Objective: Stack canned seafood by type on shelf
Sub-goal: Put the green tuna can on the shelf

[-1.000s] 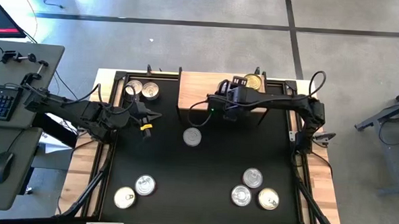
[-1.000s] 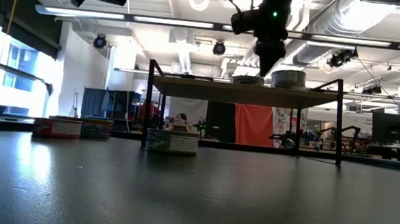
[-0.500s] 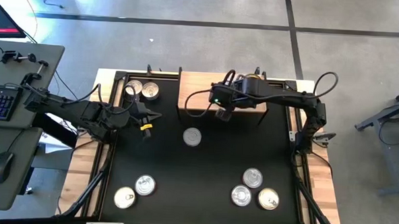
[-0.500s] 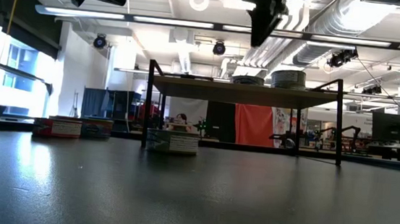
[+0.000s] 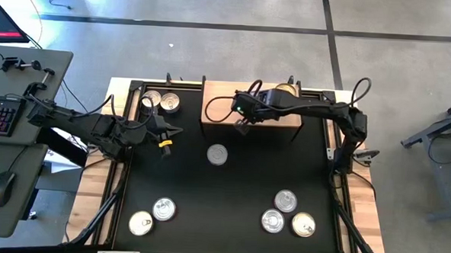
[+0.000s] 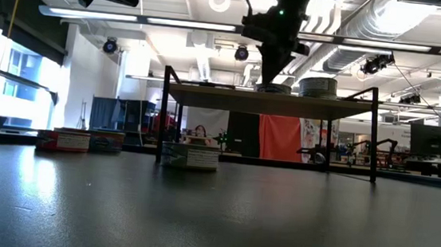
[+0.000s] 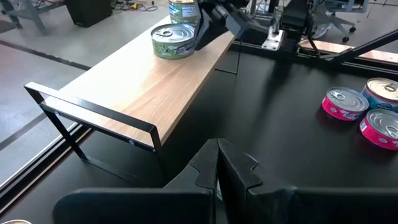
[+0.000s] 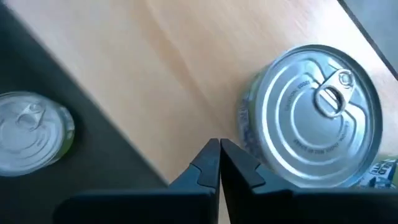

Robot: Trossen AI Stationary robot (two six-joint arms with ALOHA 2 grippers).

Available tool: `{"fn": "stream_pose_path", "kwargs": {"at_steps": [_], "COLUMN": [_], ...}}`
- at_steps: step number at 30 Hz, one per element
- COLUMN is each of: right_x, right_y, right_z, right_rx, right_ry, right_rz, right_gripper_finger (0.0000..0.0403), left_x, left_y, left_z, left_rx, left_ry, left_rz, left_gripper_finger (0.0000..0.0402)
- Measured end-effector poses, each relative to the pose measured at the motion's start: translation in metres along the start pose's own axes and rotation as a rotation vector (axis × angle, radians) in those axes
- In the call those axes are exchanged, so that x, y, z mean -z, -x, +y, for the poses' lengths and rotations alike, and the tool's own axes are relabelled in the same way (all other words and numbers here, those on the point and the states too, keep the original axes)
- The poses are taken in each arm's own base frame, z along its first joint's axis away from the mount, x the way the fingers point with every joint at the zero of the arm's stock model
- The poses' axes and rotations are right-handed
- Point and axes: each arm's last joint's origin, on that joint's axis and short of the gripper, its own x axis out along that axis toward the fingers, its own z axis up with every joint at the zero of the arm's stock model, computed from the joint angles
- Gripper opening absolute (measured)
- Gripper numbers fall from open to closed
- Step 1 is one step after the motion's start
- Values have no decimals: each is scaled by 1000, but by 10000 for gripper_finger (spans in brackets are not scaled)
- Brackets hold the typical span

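Concrete workshop floor all round, with a black-matted bench [image 5: 231, 180] in the middle and a wooden shelf [image 5: 219, 103] at its 12 o'clock edge. On the shelf, a silver-lidded can [image 8: 311, 118] with a greenish label, and beside it, toward 1 o'clock, a short gold-topped stack [image 5: 286, 91]. Right hand [image 8: 219, 149] over the shelf's front edge, just beside the silver-lidded can, fingers pressed together on nothing. Left hand [image 5: 163, 131] parked at 10 o'clock, likewise pressed together and empty.

Looks like the gap between placements: one can set down, none in hand. Loose cans on the mat: a lone can [image 5: 217, 154] at the centre, just in front of the shelf; a pair [image 5: 160, 101] at 11 o'clock; two [image 5: 152, 215] at 7 o'clock; three [image 5: 286, 215] at 5 o'clock, two pink-sided and one blue-sided from the left wrist view.

Next move probably calls for spreading the right fingers, dropping onto the lone can, then matching its label before choosing a stack. Worth minding: clearance past the silver-lidded can when pulling away.
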Motion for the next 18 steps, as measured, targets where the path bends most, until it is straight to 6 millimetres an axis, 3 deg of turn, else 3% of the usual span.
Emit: {"fn": "stream_pose_path", "kwargs": {"at_steps": [18], "right_x": [-6], "right_y": [-7], "right_z": [-23], "right_rx": [104], "right_ry": [11], "right_rz": [5], "right_gripper_finger": [0], "left_x": [0], "left_y": [0], "left_z": [0], "left_rx": [-2], "left_ry": [-4], "left_rz": [2], "left_gripper_finger": [0]}}
